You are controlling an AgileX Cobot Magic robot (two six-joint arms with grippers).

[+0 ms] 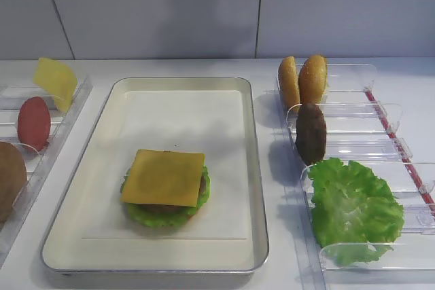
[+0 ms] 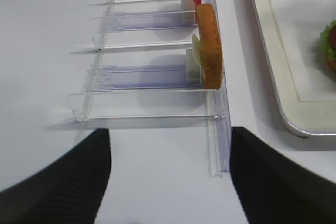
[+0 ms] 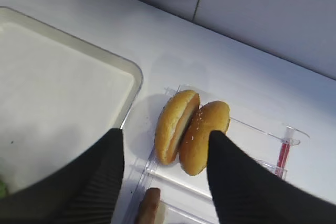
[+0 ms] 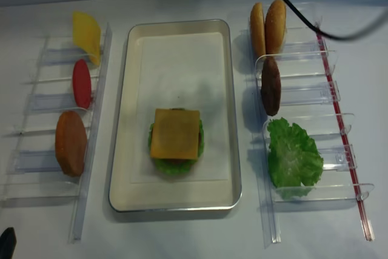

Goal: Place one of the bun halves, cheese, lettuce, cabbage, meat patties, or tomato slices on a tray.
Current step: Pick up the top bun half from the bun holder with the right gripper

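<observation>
The right gripper [image 3: 163, 177], spread and empty, hovers above the sesame bun top [image 3: 203, 136]; next it must descend and pinch it for the tray [image 3: 135, 74].

The tray [image 1: 253, 168] has a silvery metal rim and a cream inside, lined with white paper. On it, a yellow-orange cheese slice [image 1: 163, 177] covers a dark brown patty edge and ruffled bright green lettuce [image 1: 153, 213]. In the clear plastic rack on the right [image 1: 353, 110] stand two golden-brown bun halves [image 3: 192, 129] — one speckled with pale sesame seeds — a dark brown meat patty [image 1: 310, 133] and a bright green lettuce leaf [image 1: 353, 208]; a red strip runs along that rack. The left rack [image 4: 36, 119] holds a pale yellow cheese slice [image 1: 56, 82], a dull-red tomato slice [image 1: 33, 122] and a tan-orange bun half [image 4: 71, 143] — pale at its edge. The tabletop [image 1: 204, 66] is white, the wall light grey.
</observation>
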